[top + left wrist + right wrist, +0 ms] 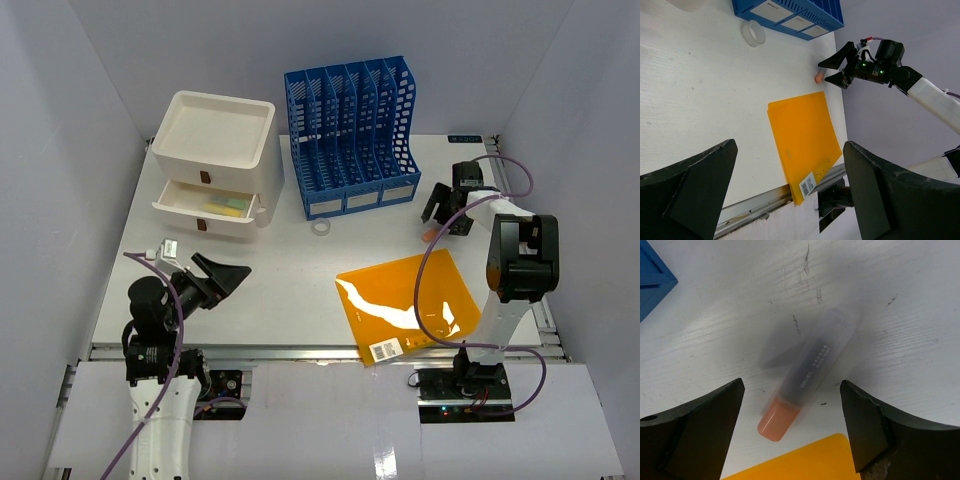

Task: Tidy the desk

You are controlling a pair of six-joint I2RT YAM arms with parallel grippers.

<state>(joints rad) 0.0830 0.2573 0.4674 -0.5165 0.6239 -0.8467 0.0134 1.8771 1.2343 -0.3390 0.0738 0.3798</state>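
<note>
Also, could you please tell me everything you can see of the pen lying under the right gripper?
The pen is short and stubby, with a cloudy see-through plastic barrel, a dark printed label band and an orange cap. It lies flat and diagonal on the white desk, cap end near the corner of the orange folder, a small gap between them. The right gripper is open, one finger on each side, neither touching it. Its outline is blurred.

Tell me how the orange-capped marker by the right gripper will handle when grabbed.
The marker looks like a slim plastic tube, so probably stiff and light. Lying flat on the smooth desk, its round body may roll if nudged sideways. The right gripper, open over it, should likely close across the barrel.
</note>
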